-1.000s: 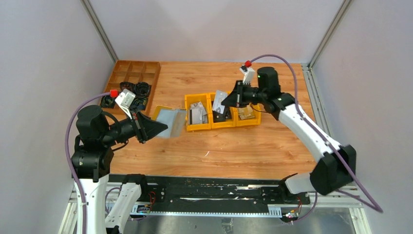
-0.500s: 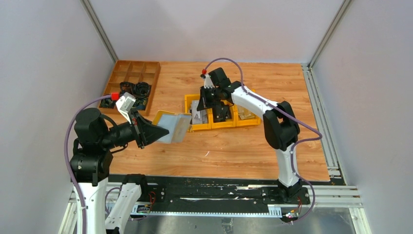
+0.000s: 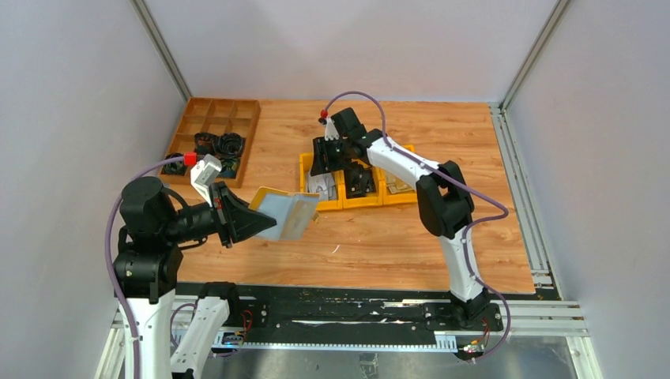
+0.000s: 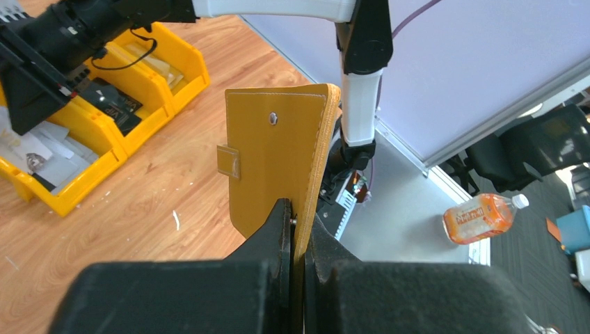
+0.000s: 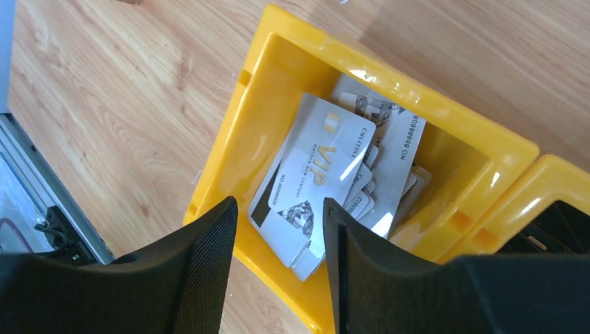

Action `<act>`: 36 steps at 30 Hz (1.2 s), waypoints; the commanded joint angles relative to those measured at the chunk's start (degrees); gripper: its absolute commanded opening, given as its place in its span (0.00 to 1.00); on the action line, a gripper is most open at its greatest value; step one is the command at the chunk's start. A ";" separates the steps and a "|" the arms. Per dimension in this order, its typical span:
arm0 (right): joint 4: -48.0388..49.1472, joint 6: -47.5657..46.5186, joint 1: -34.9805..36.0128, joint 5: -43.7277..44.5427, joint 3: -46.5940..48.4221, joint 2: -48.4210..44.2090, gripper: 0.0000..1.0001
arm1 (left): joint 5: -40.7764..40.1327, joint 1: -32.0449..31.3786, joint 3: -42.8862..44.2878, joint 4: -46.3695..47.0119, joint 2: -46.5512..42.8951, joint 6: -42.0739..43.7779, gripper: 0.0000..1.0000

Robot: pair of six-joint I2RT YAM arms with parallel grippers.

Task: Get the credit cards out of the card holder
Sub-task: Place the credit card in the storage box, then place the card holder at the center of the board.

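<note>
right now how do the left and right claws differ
The left claw is shut on the mustard-yellow leather-look card holder; the right claw is open, holding nothing. The right claw hovers over whitish plastic credit cards in a bright yellow plastic bin; the left claw is not over it. Both are black.

**What is there, by number**

One wallet [image 4: 275,160]. Three yellow bins [image 3: 361,203] in a row. One wooden tray [image 3: 229,110] divided into compartments. One bottle [image 4: 482,216]. Several cards [image 5: 327,174] lie overlapped in a single bin; their exact number cannot be told.
</note>
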 commanded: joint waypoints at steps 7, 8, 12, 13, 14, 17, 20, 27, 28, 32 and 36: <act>4.80 -2.22 -0.08 -2.05 -7.03 -20.73 0.69 | 5.48 -0.43 -6.13 0.74 1.43 2.22 0.02; 5.45 -1.85 -0.60 -2.18 -8.71 -22.75 0.70 | 5.17 -1.23 -6.73 0.70 2.46 2.72 0.03; 6.99 -1.04 -3.08 -2.13 -16.30 -29.43 0.71 | -2.79 -12.28 -8.44 0.50 7.52 5.70 0.03; 7.04 -0.76 -3.77 -1.69 -18.05 -31.52 0.71 | -5.35 -15.46 -8.56 -0.10 9.44 7.97 0.03; 7.01 -0.51 -4.70 -1.44 -19.23 -32.47 0.71 | -6.84 -16.94 -8.99 -0.36 10.31 9.31 0.03; 7.15 1.24 -7.72 -0.88 -26.04 -37.38 0.71 | -11.58 -19.46 -9.72 -3.63 14.97 18.11 0.00; 6.13 1.30 -10.32 0.01 -31.90 -42.85 0.71 | -17.72 -24.31 -9.52 -8.85 23.16 25.33 0.00; 3.78 1.59 -13.81 3.15 -42.16 -50.86 0.72 | -24.90 -26.58 -4.88 -10.41 39.85 38.68 0.00; 3.49 1.75 -14.10 3.69 -43.28 -51.95 0.72 | -26.42 -26.58 -4.91 -10.42 41.55 40.72 0.00; 2.79 1.79 -14.95 7.73 -47.53 -56.35 0.79 | -33.95 -26.58 -8.06 -5.93 44.94 44.12 0.14; 2.32 1.60 -15.14 11.73 -49.48 -60.06 0.84 | -40.23 -26.58 -12.48 3.47 43.20 45.41 0.62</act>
